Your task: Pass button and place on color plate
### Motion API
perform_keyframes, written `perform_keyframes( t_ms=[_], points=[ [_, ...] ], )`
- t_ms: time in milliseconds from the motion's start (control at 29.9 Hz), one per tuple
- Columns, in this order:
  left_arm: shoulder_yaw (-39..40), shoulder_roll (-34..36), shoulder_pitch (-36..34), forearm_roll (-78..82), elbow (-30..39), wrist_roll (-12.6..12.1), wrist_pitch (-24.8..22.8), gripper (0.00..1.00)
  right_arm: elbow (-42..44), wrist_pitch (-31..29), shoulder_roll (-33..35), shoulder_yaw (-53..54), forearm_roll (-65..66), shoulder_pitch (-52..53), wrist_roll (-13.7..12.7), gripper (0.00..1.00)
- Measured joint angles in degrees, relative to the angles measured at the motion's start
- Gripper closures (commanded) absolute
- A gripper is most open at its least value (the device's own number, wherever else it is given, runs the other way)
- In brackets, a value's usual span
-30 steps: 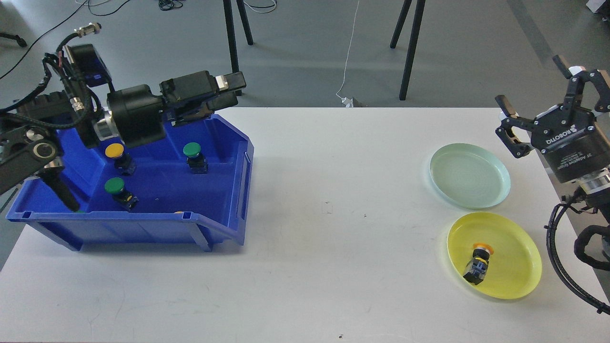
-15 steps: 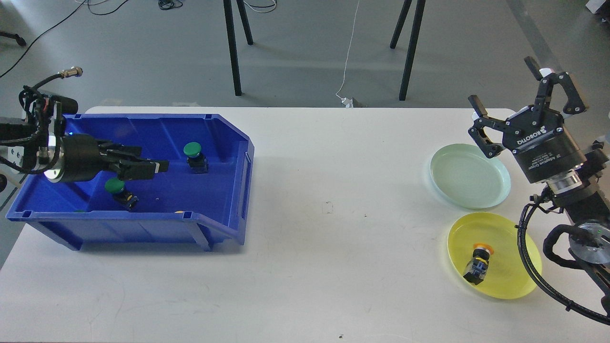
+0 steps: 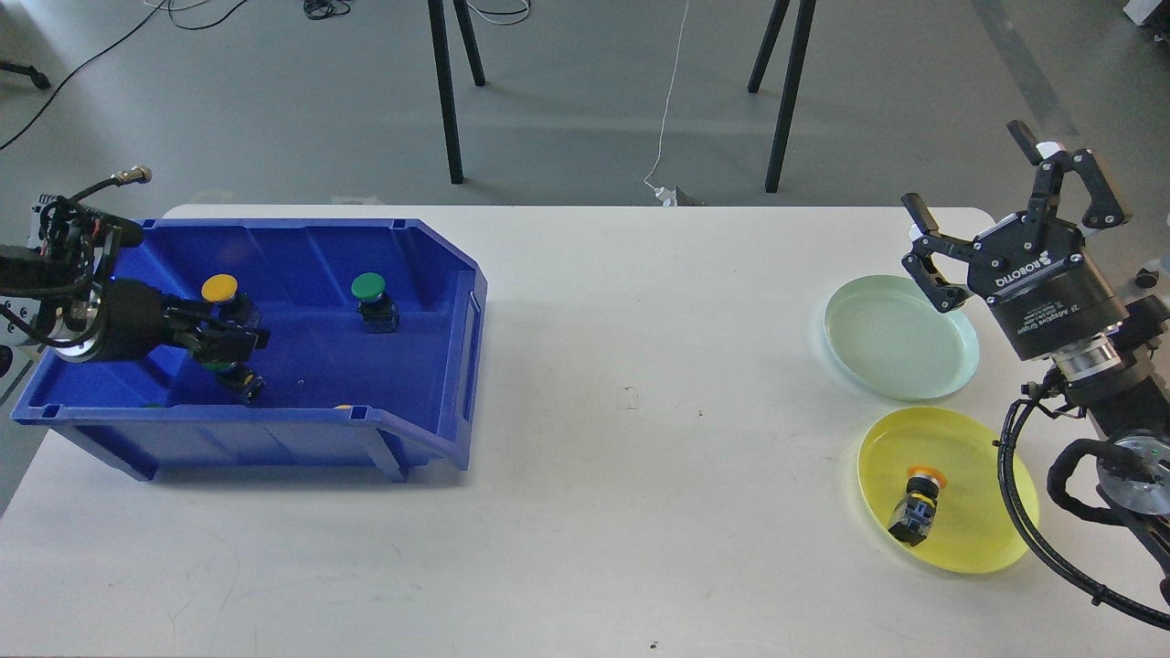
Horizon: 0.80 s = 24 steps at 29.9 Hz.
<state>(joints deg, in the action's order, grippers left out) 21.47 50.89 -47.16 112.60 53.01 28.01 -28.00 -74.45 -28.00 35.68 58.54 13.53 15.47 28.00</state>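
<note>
Status, judged from the present layout: one transfer appears complete and the next pick is not yet made.

Landmark: the blue bin (image 3: pixel 302 429) on the left part of the white table (image 3: pixel 640 457).

Completed: a yellow-capped button (image 3: pixel 916 508) lies on its side in the yellow plate (image 3: pixel 996 539), well to the right of the bin. The pale green plate (image 3: pixel 900 336), also far right of the bin and just beyond the yellow plate, holds nothing.

Remaining in the bin: a yellow button (image 3: pixel 222 294) near the back left, a green button (image 3: pixel 371 296) near the back right, and a second green button (image 3: pixel 236 376) toward the front left, largely covered from this view. Small coloured edges at the bin's front wall may be further buttons; this cannot be confirmed.

Left gripper (image 3: pixel 233 344): inside the bin, directly over the front-left green button. The fingers are dark and overlap the button, so whether they are spread or clamped on it cannot be determined.

Right gripper (image 3: pixel 987 196): raised, well right of the bin, above the far edge of the green plate, fingers spread wide and holding nothing.

Outstanding: lift a green button, hand it across, set it on the green plate; then repeat for the other buttons.
</note>
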Motion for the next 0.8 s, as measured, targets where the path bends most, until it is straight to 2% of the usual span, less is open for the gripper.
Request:
perform_keyframes(
  t_ms=[802],
  points=[
    [-1.3, -1.6, 0.6, 0.1, -2.9, 0.0, 0.0, 0.1, -0.2, 0.0, 0.2, -0.1, -0.1, -0.7, 0.0, 0.02]
  ],
)
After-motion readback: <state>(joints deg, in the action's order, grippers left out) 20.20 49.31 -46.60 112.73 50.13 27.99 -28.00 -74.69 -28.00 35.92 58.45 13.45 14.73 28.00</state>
